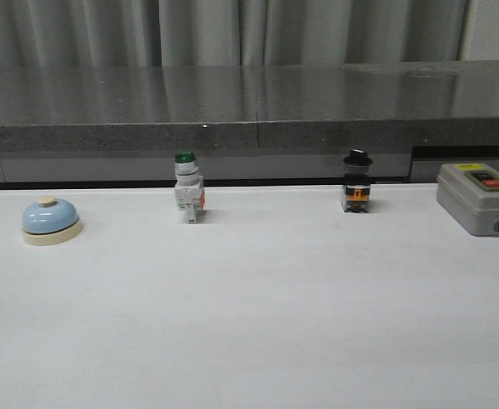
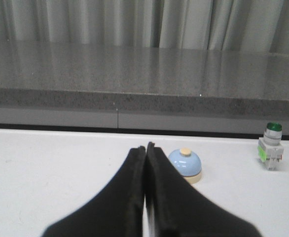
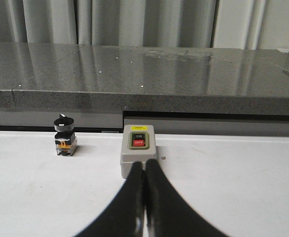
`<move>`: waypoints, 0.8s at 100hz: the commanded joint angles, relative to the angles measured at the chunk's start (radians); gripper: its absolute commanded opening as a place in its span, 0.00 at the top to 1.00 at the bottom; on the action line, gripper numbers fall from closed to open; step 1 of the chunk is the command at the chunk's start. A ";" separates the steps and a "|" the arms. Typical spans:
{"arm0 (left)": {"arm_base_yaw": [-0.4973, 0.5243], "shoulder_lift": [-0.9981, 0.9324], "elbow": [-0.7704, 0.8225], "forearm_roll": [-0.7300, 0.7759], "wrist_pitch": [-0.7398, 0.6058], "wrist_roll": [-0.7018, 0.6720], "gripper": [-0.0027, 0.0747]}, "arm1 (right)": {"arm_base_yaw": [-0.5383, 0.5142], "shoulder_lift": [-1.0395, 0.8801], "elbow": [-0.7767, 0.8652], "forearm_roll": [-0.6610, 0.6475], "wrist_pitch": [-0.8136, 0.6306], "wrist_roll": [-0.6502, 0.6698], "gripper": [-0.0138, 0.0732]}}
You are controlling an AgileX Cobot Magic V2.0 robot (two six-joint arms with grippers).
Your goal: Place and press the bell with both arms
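The bell [image 1: 51, 221], with a light-blue dome, cream base and cream button, stands upright on the white table at the far left of the front view. It also shows in the left wrist view [image 2: 186, 165], just beyond and beside the tips of my left gripper [image 2: 145, 148], which is shut and empty. My right gripper [image 3: 144, 165] is shut and empty, its tips in front of the grey switch box [image 3: 138, 155]. Neither arm shows in the front view.
A green-capped white push-button switch [image 1: 188, 188] and a black-capped switch [image 1: 357, 181] stand along the back of the table [image 1: 258, 307]. The grey box with red and green buttons [image 1: 481, 198] sits at the far right. A dark stone ledge [image 1: 249, 111] runs behind.
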 commanded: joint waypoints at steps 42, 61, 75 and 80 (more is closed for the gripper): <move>0.000 0.121 -0.226 -0.047 -0.032 -0.019 0.99 | -0.004 -0.014 -0.015 -0.008 -0.081 -0.002 0.91; 0.000 0.294 -0.368 -0.047 0.127 0.000 0.99 | -0.004 -0.014 -0.015 -0.008 -0.081 -0.002 0.91; 0.000 0.431 -0.470 -0.047 0.194 0.000 0.99 | -0.004 -0.014 -0.015 -0.008 -0.081 -0.002 0.91; 0.000 0.479 -0.506 -0.047 0.223 0.000 0.99 | -0.004 -0.014 -0.015 -0.008 -0.081 -0.002 0.91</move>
